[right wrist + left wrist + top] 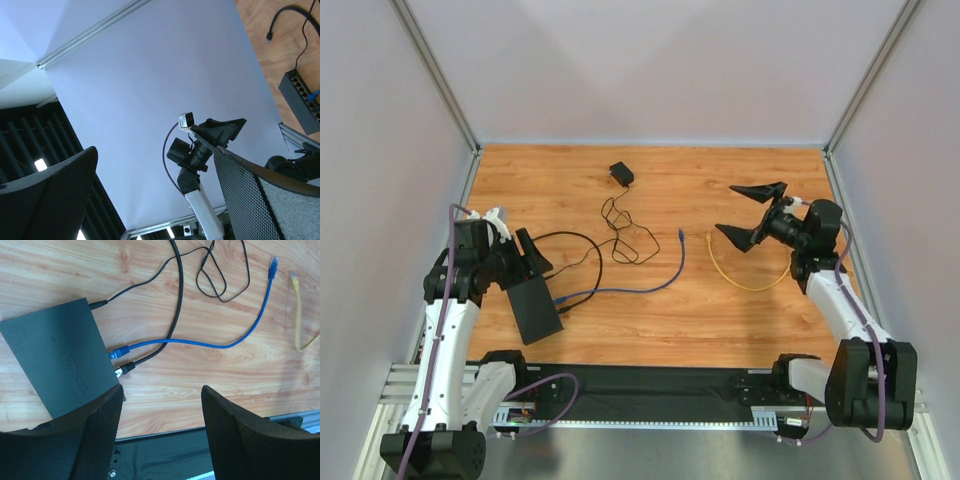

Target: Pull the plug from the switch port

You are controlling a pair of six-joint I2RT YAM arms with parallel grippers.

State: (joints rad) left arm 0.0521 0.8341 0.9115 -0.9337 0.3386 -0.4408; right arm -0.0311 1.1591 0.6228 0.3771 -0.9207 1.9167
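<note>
The switch (535,310) is a flat black box at the near left of the table, also in the left wrist view (55,355). A blue plug (116,353) and a black plug (125,370) sit in its narrow edge. The blue cable (640,288) runs right to a free end. A yellow cable (745,280) lies loose on the wood, with no gripper on it. My left gripper (532,258) hangs open over the switch's far end; one finger (95,430) overlaps its corner. My right gripper (725,208) is raised, wide open and empty, and tilted toward the wall in its wrist view (155,155).
A small black adapter block (621,173) with a thin looped lead (620,235) lies at the back middle. Pale walls close in three sides. A black strip (650,385) runs along the near edge between the arm bases.
</note>
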